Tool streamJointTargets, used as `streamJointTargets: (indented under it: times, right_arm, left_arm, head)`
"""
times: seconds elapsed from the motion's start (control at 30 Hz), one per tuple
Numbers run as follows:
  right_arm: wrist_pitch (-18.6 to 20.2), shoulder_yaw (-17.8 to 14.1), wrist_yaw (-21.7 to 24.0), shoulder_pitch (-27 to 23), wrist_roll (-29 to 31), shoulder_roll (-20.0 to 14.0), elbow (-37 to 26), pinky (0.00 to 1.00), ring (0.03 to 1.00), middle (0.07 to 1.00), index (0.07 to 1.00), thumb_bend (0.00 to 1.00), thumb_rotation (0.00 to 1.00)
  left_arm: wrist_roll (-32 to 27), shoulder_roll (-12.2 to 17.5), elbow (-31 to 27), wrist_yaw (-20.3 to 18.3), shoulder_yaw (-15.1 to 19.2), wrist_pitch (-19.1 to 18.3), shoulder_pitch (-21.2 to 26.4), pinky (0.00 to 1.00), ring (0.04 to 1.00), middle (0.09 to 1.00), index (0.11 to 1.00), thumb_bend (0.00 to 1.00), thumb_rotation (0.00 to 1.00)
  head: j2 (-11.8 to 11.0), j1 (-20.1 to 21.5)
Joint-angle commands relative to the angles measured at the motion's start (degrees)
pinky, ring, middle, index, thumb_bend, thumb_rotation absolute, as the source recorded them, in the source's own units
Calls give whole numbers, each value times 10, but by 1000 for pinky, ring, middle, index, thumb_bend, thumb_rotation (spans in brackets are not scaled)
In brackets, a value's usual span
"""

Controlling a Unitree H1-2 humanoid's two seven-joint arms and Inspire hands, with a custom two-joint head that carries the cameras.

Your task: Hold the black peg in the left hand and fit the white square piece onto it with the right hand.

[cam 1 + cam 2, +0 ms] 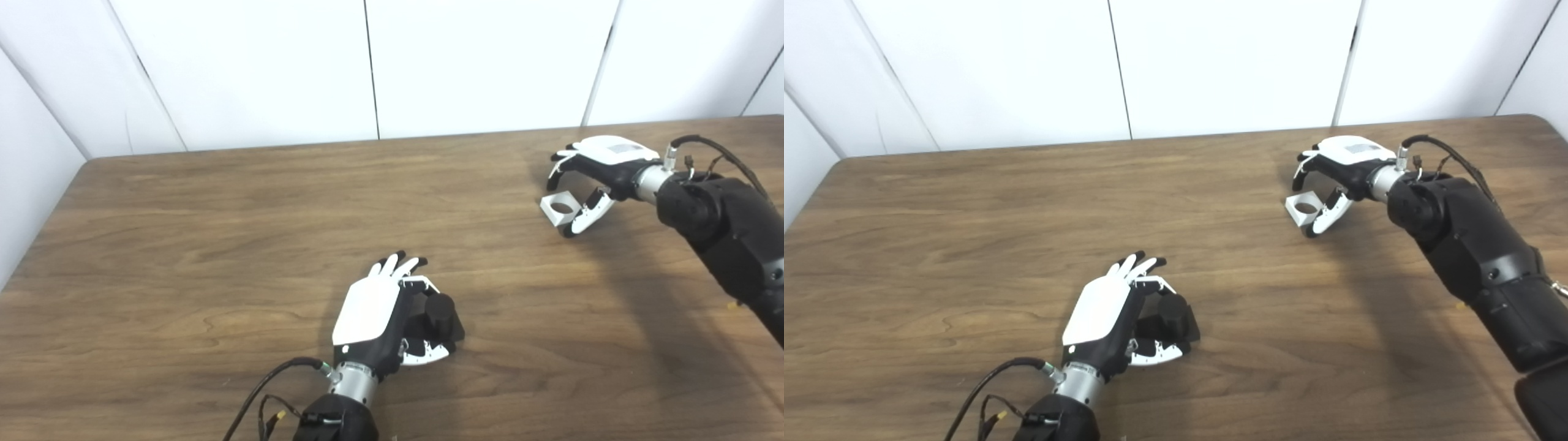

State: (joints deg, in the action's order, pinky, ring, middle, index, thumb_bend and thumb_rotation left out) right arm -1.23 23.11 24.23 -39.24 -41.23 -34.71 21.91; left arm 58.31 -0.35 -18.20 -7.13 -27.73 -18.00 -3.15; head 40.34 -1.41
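The black peg (442, 313) stands on its square base on the wooden table (202, 245), near the front middle. My left hand (375, 317) lies just left of it. One curled finger reaches over the peg's far side and the thumb lies along its near side, while the other fingers stay straight; the hand grips the peg. The white square piece (560, 208), with a round hole, lies flat at the back right. My right hand (603, 160) arches over it, open. Its fingers (556, 173) hang above the piece's far edge and its thumb (588, 214) rests by the piece's right side.
White wall panels stand close behind the table's far edge. The right forearm (723, 226) stretches across the table's right side, and cables trail from both wrists. Bare wood lies between the two hands.
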Motion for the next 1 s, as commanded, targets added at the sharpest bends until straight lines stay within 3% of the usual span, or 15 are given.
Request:
streamJointTargets:
  times: [0.0,0.33,0.97]
  right_arm:
    - [-17,-2,-4,-36,-1,-3,-9,1000,1000,945,705,826,258]
    - [-26,16,1,-43,-16,-1,0,1000,1000,944,696,830,253]
    - [-50,18,-4,-52,-21,-12,26,1000,1000,926,645,812,234]
  left_arm:
    - [12,-5,2,-2,-6,1,3,991,990,910,493,523,63]
    - [19,-9,3,0,-9,0,1,974,981,904,492,524,63]
    - [17,-11,2,2,-8,3,1,981,985,907,492,523,62]
  head:
    - [0,0]
    - [2,-4]
    - [6,-1]
